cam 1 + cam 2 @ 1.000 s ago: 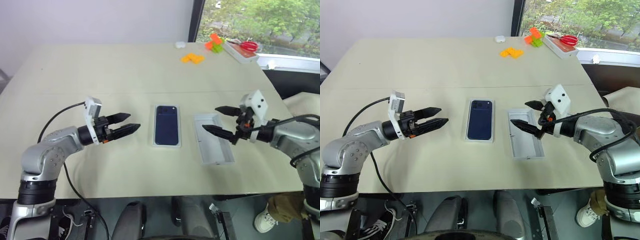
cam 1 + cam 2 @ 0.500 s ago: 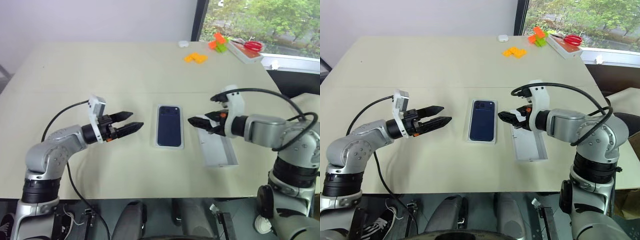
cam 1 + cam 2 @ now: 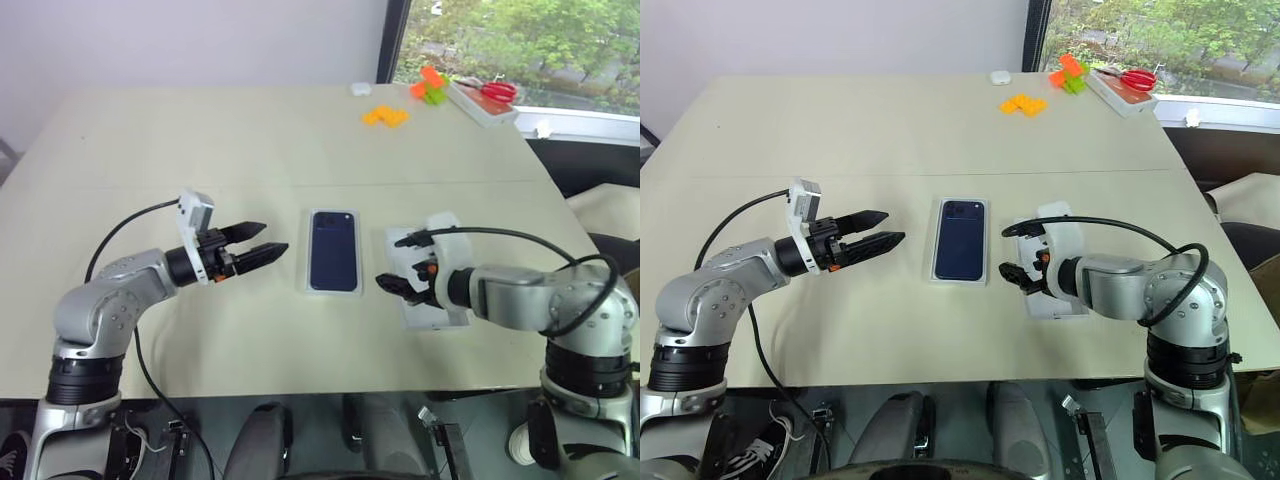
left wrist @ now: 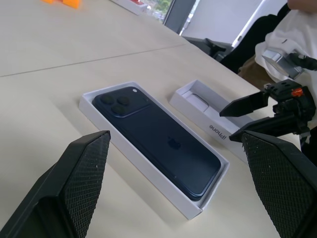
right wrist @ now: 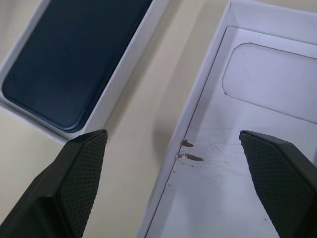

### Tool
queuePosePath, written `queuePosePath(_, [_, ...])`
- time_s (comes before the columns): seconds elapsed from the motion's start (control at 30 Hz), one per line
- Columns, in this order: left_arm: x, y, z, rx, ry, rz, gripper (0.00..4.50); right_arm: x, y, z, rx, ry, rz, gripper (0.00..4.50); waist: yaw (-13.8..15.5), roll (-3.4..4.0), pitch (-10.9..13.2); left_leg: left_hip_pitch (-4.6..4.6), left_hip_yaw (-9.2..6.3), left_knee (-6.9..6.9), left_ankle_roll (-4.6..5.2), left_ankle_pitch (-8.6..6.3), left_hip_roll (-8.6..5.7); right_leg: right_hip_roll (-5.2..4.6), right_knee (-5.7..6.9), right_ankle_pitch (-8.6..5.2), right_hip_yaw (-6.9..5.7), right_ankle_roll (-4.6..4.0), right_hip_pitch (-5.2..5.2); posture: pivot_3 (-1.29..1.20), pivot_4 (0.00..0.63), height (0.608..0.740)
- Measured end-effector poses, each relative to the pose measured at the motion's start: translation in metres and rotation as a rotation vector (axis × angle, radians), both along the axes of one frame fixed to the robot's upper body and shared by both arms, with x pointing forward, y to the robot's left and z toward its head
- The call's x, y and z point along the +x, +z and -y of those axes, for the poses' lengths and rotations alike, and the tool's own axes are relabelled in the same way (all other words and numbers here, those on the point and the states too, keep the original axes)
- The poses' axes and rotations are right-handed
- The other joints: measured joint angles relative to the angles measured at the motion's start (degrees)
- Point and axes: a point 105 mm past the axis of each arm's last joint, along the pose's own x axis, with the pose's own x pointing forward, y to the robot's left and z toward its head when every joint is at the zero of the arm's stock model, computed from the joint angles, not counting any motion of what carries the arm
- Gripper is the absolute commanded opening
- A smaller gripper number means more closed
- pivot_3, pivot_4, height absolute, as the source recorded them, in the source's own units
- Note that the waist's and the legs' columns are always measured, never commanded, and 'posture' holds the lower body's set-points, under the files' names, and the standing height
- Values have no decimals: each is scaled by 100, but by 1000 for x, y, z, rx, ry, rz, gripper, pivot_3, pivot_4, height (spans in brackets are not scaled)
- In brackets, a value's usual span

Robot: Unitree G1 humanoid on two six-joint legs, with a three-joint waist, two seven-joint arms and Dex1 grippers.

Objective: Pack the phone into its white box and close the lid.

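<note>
Already the slim, glossy navy-blue phone (image 3: 333, 249) lies camera-side up in the shallow white cardboard box (image 3: 311, 283). Just right of that box the white cardboard lid (image 3: 432, 312) lies hollow side up, so it probably still has to be flipped over. It looks light, thin-walled and easily crushed; I would pinch 1 long wall, gently. The right gripper (image 3: 1014, 275) hangs with fingers wide over the lid's wall nearest the box. Left of the box, the left gripper (image 3: 256, 245) hovers, fingers spread, empty.
</note>
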Motion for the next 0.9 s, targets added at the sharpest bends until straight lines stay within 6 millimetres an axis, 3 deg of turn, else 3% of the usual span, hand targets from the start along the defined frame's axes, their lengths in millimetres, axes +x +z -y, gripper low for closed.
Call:
queuePosePath(0.33, [-1, 2, 1, -3, -17, 20, 4439, 3, -12, -2, -84, -69, -17, 4500, 5, 0, 0, -5, 1, -1, 1, -1, -4, -6, -4, -3, 1, 4, -1, 0, 150, 740])
queuePosePath(0.43, [-1, 2, 0, 2, -19, 22, 4500, 4, -15, -5, -84, -71, -24, 3268, 5, 0, 0, -4, 0, -1, 1, -1, -4, -6, -3, -3, 1, 4, -1, 0, 150, 740])
queuePosePath(0.63, [-2, 3, -2, 16, -15, 24, 4500, 3, -17, -8, -113, -55, -27, 239, 2, 1, -1, -4, 0, 0, 1, -1, -3, -5, -4, -4, 1, 5, -1, 0, 150, 740])
queuePosePath(0.67, [-1, 3, -2, 16, -15, 24, 4500, 5, -17, -7, -125, -65, -23, 52, 3, 1, -1, -4, 1, 0, 1, -1, -4, -5, -4, -4, 1, 5, 0, 0, 150, 740])
queuePosePath(0.9, [-1, 3, -3, 17, -8, 23, 4500, 13, -9, -2, -168, -76, 6, 52, 0, 1, -1, -4, 1, 0, 1, -1, -4, -5, -4, -4, 1, 6, -2, 0, 150, 740])
